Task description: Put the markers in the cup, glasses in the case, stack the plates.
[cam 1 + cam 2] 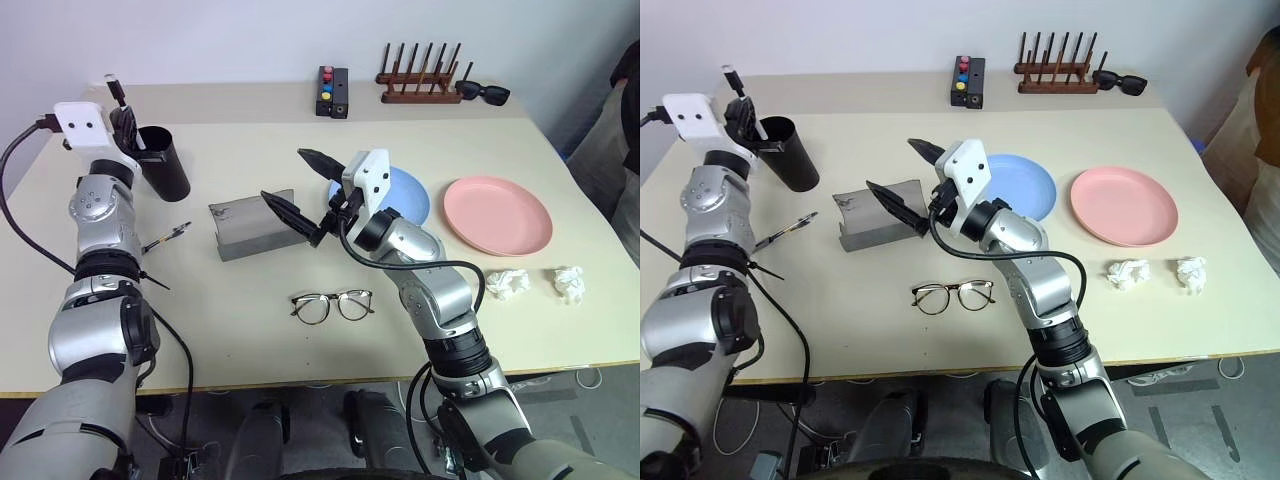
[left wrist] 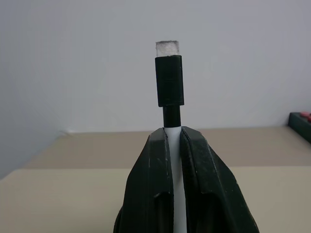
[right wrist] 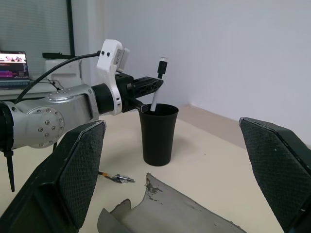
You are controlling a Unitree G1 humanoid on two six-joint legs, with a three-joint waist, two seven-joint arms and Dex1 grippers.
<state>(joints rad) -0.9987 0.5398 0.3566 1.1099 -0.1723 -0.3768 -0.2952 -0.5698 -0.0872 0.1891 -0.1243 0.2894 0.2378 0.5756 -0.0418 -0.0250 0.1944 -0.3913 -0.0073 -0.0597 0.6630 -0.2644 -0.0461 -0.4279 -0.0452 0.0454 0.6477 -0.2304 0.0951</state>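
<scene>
My left gripper point(image 1: 124, 124) is shut on the white marker point(image 2: 169, 80) with the black cap, holding it upright. The marker's lower end dips into the black cup point(image 1: 165, 165) at the table's far left. The dark marker point(image 1: 168, 237) lies on the table in front of the cup. My right gripper point(image 1: 303, 190) hangs wide open well above the table, holding nothing. The clear glasses point(image 1: 332, 305) lie unfolded in front of the case. The blue plate point(image 1: 412, 195) and the pink plate point(image 1: 497, 214) lie side by side to the right, with my right arm over part of the blue one.
A black box with coloured buttons point(image 1: 332, 92), a wooden peg rack point(image 1: 420, 80) and black sunglasses point(image 1: 483, 93) line the far edge. Two crumpled paper balls point(image 1: 507, 283) point(image 1: 569, 283) lie near the pink plate. A person point(image 1: 625, 100) stands at the right edge.
</scene>
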